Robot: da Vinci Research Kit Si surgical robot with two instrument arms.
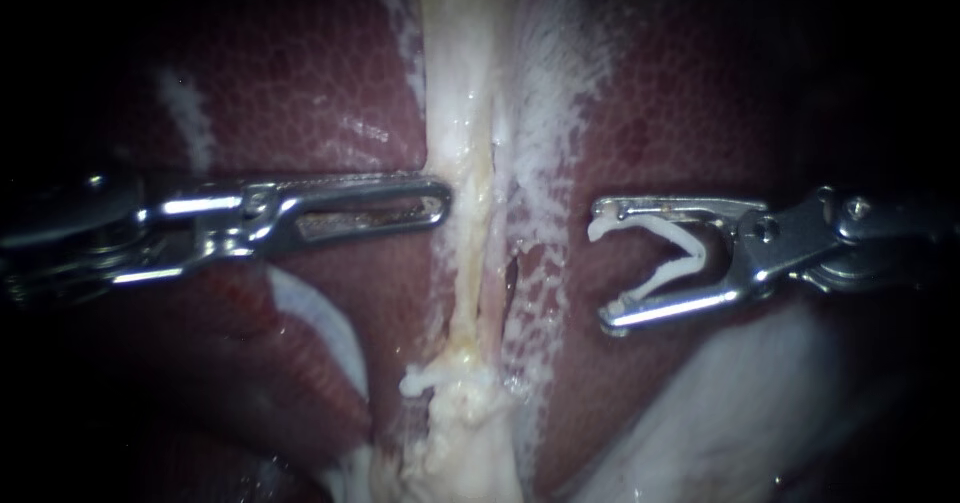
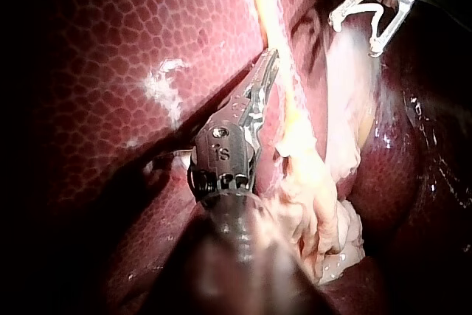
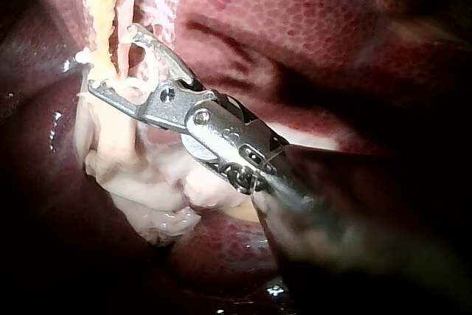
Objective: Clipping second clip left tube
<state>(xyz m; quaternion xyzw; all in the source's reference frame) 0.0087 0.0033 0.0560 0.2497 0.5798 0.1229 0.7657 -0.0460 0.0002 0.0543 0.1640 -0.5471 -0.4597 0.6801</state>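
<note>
Endoscope view shows the right instrument holding a white clip in wide jaws near the tube, the left instrument, jaws together, touching its other side; closing too early could miss it.

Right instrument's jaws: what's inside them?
An open white clip, held between both jaws of the right instrument. No tube inside it; the tube lies ahead of the tips. Nothing hidden.

White clip open — apart from pale tube.
</note>
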